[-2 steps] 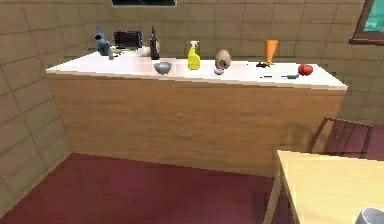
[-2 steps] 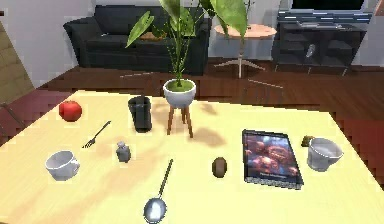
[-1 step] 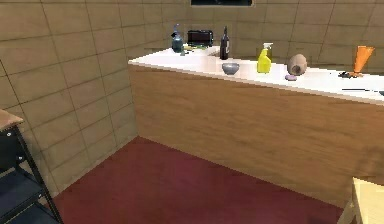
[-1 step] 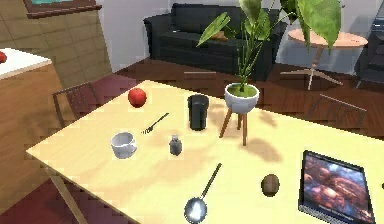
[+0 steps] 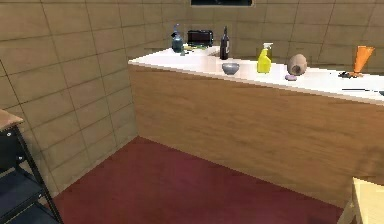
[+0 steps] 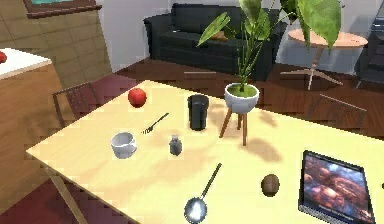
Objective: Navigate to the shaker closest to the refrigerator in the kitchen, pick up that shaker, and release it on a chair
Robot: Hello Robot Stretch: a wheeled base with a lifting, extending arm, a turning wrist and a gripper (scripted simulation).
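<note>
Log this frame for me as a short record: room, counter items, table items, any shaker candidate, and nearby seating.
Room: kitchen counter in the forward view; light wooden table in the arm side view
Counter items: dark bottle, yellow spray bottle, small bowl
Table items: red apple, fork, dark cup, white mug, potted plant, ladle, book
Shaker candidate: small grey shaker, upright on the table, right of the white mug
Seating: dark red chair at the table's far edge; dark sofa beyond
</note>
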